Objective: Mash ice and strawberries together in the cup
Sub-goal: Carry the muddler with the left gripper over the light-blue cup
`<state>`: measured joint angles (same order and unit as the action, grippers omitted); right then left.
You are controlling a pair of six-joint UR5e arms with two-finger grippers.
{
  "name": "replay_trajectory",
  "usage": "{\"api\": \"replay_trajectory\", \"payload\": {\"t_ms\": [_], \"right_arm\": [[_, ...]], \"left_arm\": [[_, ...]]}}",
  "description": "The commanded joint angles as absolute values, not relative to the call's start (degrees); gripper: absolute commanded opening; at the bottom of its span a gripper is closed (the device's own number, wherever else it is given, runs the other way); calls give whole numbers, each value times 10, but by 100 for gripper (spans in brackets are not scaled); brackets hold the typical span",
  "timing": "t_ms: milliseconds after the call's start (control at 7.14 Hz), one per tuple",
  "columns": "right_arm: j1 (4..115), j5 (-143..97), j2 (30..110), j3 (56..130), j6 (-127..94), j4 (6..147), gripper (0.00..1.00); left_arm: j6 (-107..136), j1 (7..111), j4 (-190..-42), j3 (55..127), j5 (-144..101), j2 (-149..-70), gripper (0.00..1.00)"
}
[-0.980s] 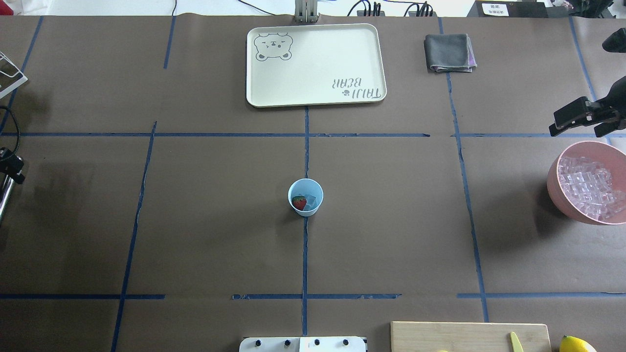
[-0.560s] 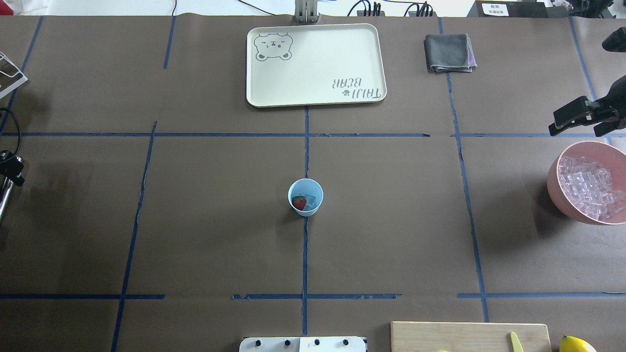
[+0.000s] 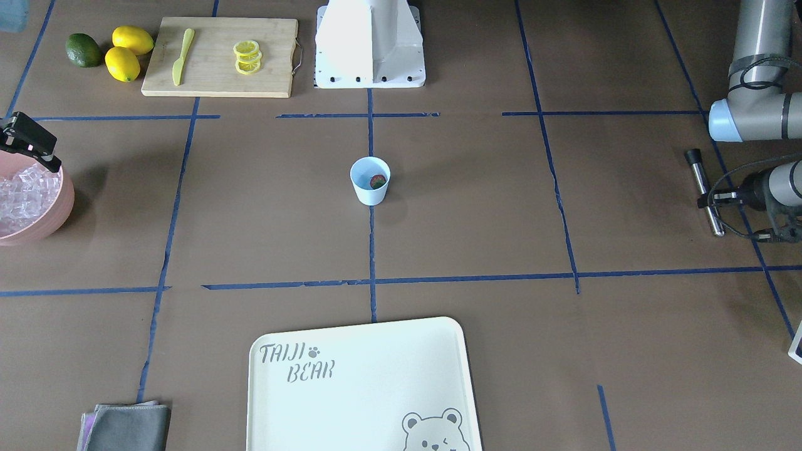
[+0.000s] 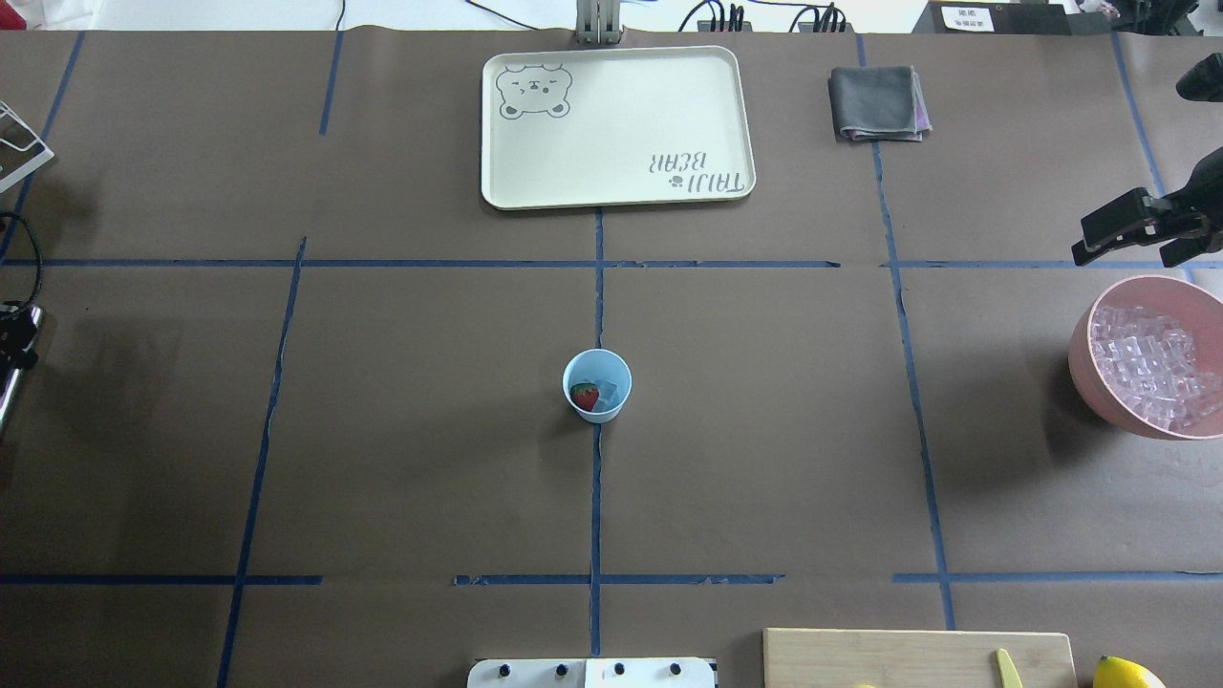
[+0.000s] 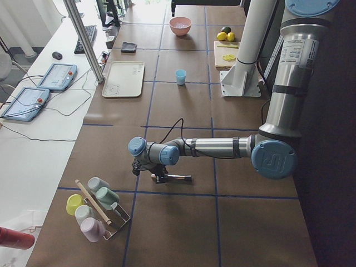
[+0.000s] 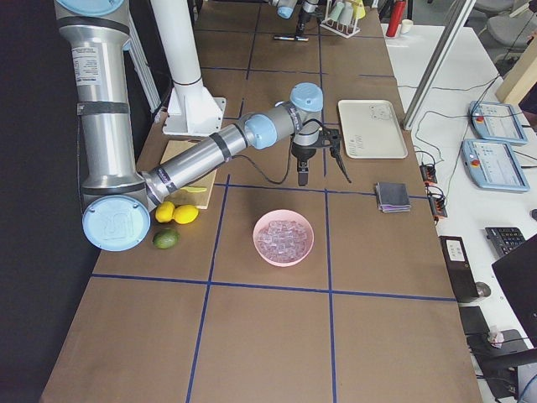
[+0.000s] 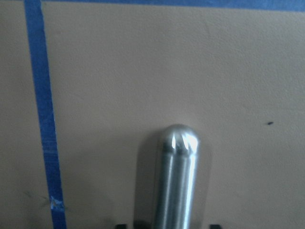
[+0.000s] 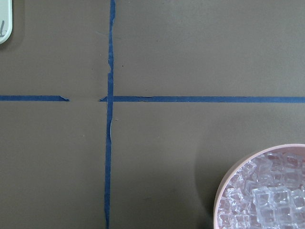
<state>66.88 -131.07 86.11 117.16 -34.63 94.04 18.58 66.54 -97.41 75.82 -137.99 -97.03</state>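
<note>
The light-blue cup (image 4: 596, 385) stands at the table's middle, also in the front view (image 3: 370, 180). Inside it lie the red strawberry (image 4: 584, 393) and a clear ice cube (image 4: 607, 391). More ice (image 4: 1147, 368) fills the pink bowl. My left gripper (image 3: 714, 199) is low at the table's left end, its jaws straddling a metal rod (image 3: 703, 188) that lies on the table; the left wrist view shows the rod's rounded end (image 7: 178, 143) with a gap on each side. My right gripper (image 4: 1126, 253) is open and empty, hovering just behind the bowl.
The pink bowl (image 4: 1083, 368) sits at the right edge. A cream tray (image 4: 616, 199) and a grey cloth (image 4: 877, 103) lie at the back. A cutting board (image 3: 219, 81) with lemon slices and a knife, plus lemons (image 3: 122, 64), lies near the robot base. A cup rack (image 5: 94, 206) stands at the left end.
My left gripper has shifted slightly lower. The right gripper, cup and bowl have stayed in place.
</note>
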Motion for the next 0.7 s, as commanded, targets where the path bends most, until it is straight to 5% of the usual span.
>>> {"api": "replay_trajectory", "payload": {"t_ms": [0,560], "right_arm": [[669,-1320,860,1172,-347,940,99],[670,-1321,856,1173,-348,940,100]], "left_arm": [[190,665,-976,763,-1380,-970,0],[350,659,-976,1026,-1387,-979,0]]}}
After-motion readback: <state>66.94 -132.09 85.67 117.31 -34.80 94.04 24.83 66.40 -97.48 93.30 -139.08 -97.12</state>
